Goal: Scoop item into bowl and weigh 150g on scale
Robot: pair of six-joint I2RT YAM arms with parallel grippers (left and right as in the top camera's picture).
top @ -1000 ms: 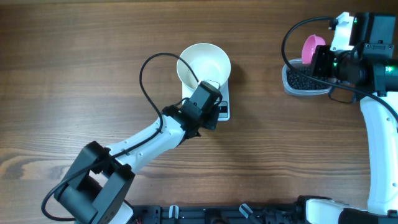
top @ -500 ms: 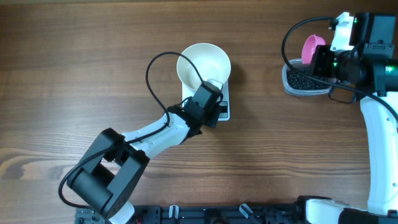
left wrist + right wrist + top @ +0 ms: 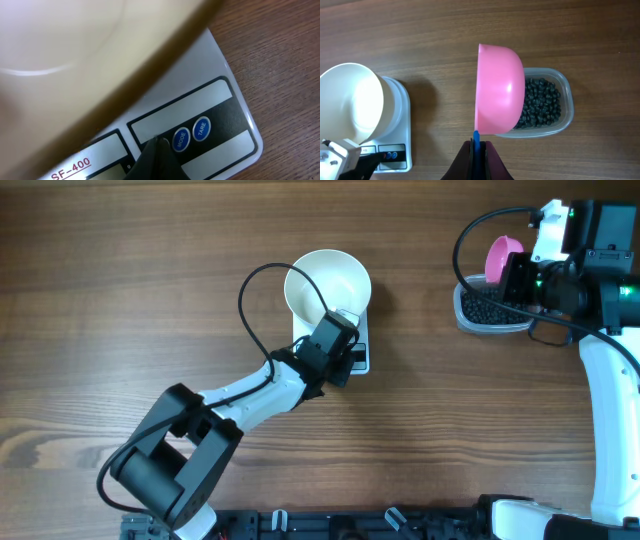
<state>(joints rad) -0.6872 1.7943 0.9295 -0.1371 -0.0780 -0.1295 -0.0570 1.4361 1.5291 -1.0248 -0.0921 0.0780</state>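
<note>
The white bowl (image 3: 327, 283) stands on the small white scale (image 3: 358, 358). My left gripper (image 3: 158, 141) is shut, with its tips pressed on the scale's black panel just left of the blue MODE button (image 3: 181, 139). The bowl (image 3: 75, 50) fills the upper left of the left wrist view. My right gripper (image 3: 476, 145) is shut on the blue handle of a pink scoop (image 3: 497, 90), which hangs tilted over the left part of a clear tub (image 3: 565, 85) of black beads (image 3: 542, 102). In the overhead view the scoop (image 3: 502, 255) is above the tub (image 3: 488, 318) at the far right.
A blue TARE button (image 3: 201, 129) sits right of MODE. A black cable (image 3: 255, 290) loops from the left arm beside the bowl. Bare wooden table (image 3: 130, 300) lies left of the scale and between the scale and the tub.
The left arm's rear links have swung a little to the right while its gripper has come down onto the scale's panel. The right arm and scoop have not moved.
</note>
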